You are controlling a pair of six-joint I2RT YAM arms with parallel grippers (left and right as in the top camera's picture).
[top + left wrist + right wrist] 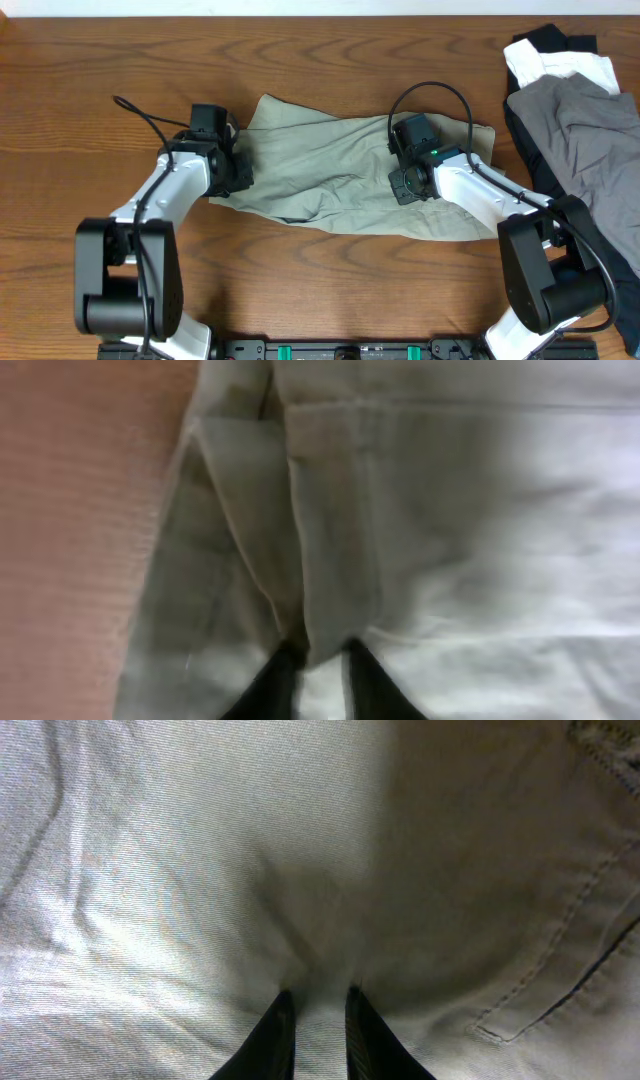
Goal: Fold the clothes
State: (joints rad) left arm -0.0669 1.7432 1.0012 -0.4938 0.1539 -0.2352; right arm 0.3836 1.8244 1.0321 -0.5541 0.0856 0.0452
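The clothes, a pair of light khaki-green shorts (330, 165), lie spread lengthwise across the middle of the table. My left gripper (238, 165) is at their left end. In the left wrist view its fingers (320, 650) stand close together, pinching a raised fold of hem cloth (300, 540). My right gripper (405, 180) presses down on the right half of the shorts. In the right wrist view it (318, 995) is shut on a small ridge of fabric (150, 870), with a stitched pocket corner (540, 990) to its right.
A darker grey garment (585, 130) lies piled at the right edge, over black and white garments (555, 60) at the back right. Bare wooden table (330, 290) runs in front of the shorts and to their left (70, 510).
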